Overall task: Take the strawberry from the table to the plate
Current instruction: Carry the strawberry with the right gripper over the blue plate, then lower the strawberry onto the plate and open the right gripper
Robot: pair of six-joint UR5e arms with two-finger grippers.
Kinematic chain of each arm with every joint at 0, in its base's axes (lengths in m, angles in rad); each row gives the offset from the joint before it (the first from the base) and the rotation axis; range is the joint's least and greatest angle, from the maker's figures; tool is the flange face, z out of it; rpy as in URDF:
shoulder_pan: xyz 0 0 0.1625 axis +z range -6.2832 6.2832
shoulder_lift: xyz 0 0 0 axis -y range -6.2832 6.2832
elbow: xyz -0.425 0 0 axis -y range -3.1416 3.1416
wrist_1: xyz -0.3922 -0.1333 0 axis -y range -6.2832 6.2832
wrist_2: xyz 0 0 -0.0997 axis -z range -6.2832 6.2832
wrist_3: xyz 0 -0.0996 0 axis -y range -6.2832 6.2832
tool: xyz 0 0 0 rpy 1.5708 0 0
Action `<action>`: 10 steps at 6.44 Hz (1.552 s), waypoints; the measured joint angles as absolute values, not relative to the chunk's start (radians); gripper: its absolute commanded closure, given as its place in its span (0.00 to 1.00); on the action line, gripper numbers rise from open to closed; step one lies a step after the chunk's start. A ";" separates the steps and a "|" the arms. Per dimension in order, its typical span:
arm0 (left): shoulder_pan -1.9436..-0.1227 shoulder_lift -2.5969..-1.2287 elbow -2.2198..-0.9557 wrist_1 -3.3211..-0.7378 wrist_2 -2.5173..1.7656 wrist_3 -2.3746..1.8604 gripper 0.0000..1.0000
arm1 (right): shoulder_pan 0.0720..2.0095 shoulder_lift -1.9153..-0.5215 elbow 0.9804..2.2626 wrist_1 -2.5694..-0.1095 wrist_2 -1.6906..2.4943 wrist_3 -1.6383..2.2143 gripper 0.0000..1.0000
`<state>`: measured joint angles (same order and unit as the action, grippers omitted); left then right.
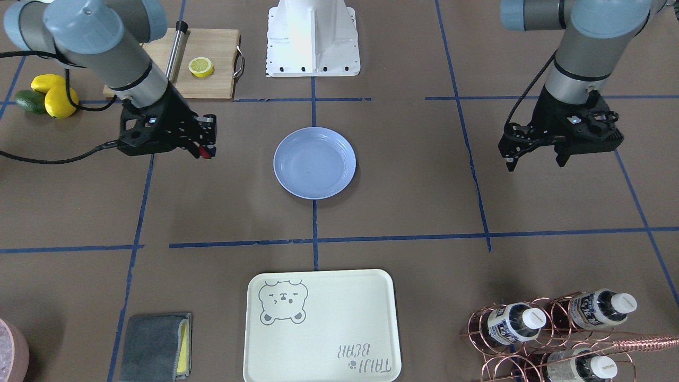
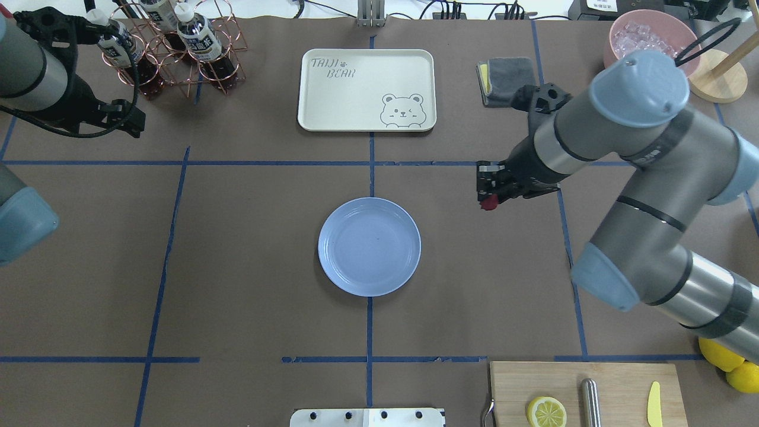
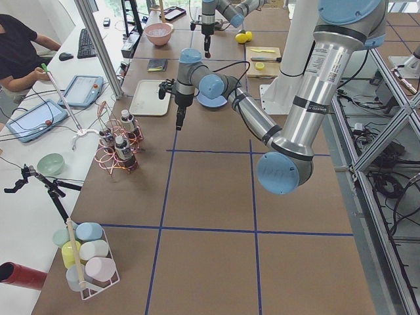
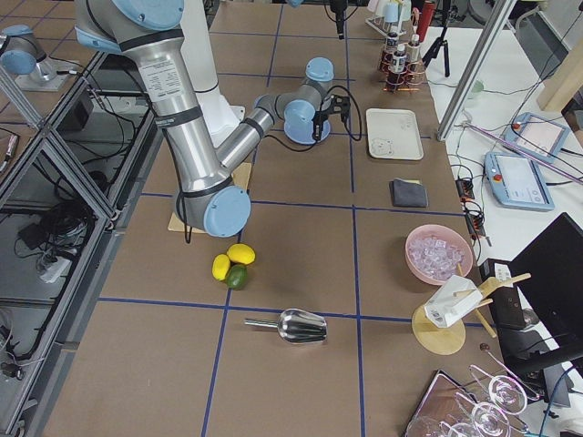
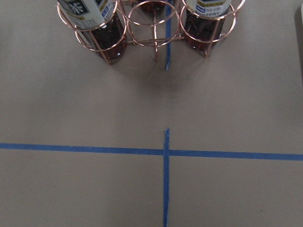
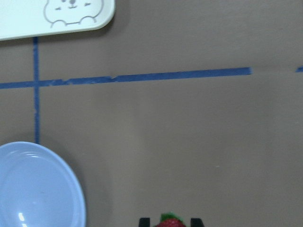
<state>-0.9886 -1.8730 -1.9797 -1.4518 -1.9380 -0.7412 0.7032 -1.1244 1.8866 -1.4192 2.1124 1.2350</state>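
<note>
Strawberry (image 2: 488, 203): a small glossy red berry with a green cap, pinched between the right jaws. It is held over the bench (image 2: 237, 267), near the plate (image 2: 338, 279) but apart from its rim, on the robot's right of it.

The bench is a wide, matte brown, paper-like sheet, marked into large squares by blue tape that is frayed in places. Beyond its far edge stands a white desk (image 3: 26, 197) with tablets, where a person (image 3: 16, 46) in a dark top sits. Bare aluminium framing runs along the robot's side.

The right arm (image 2: 622, 136), grey tube with pale blue joint caps, reaches in over the bench. The left arm (image 1: 578, 63) hangs by the rack, and the left jaws stand apart with nothing between them.

The tray (image 2: 356, 77) is cream, rectangular with rounded corners and printed with a bear. The board (image 2: 616, 379) is pale wood with a metal handle, and carries a lemon half (image 2: 546, 412), a steel rod and a small yellow knife. The plate is round, shallow, light blue and shiny, with a raised rim.

A copper wire rack (image 2: 219, 77) holds capped bottles of dark liquid. A pink bowl (image 2: 616, 53) holds ice. A folded grey cloth (image 2: 510, 72) lies near the tray. Two lemons (image 1: 55, 98) touch a green fruit (image 1: 29, 101).
</note>
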 measured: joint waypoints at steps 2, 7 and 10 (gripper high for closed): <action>-1.064 -1.817 -1.962 -1.467 -1.939 -0.557 0.00 | 0.593 -0.993 1.779 -1.409 2.018 1.316 1.00; -1.235 -1.724 -1.898 -1.560 -1.940 -0.247 0.00 | 0.474 -0.816 1.468 -1.282 1.894 1.405 0.57; -1.261 -1.715 -1.865 -1.593 -1.939 -0.224 0.00 | 0.468 -0.812 1.453 -1.278 1.891 1.422 0.08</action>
